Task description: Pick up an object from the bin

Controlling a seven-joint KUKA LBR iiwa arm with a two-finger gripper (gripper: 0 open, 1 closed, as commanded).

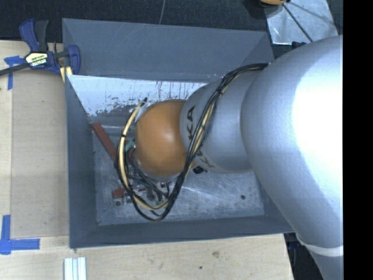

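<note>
You had tool [139, 186] low in bin [175, 57], left side, nr a flat-lying red-brown stick [105, 140]; orange cover [160, 136] hid it, so couldn't tell apart or together.

A reddish-brown flat strip [104, 140] is lying slantwise on the floor of the grey bin [81, 168], near its left wall; a small red piece [119, 194] is sitting below it.

Reddish-brown flat strip [105, 140], lying slantwise on the floor of the bin [78, 174] near its left wall, its upper end toward the back-left corner. Small red piece [119, 195] on the floor nearer the front, apart from the strip; its kind cannot be told.
</note>
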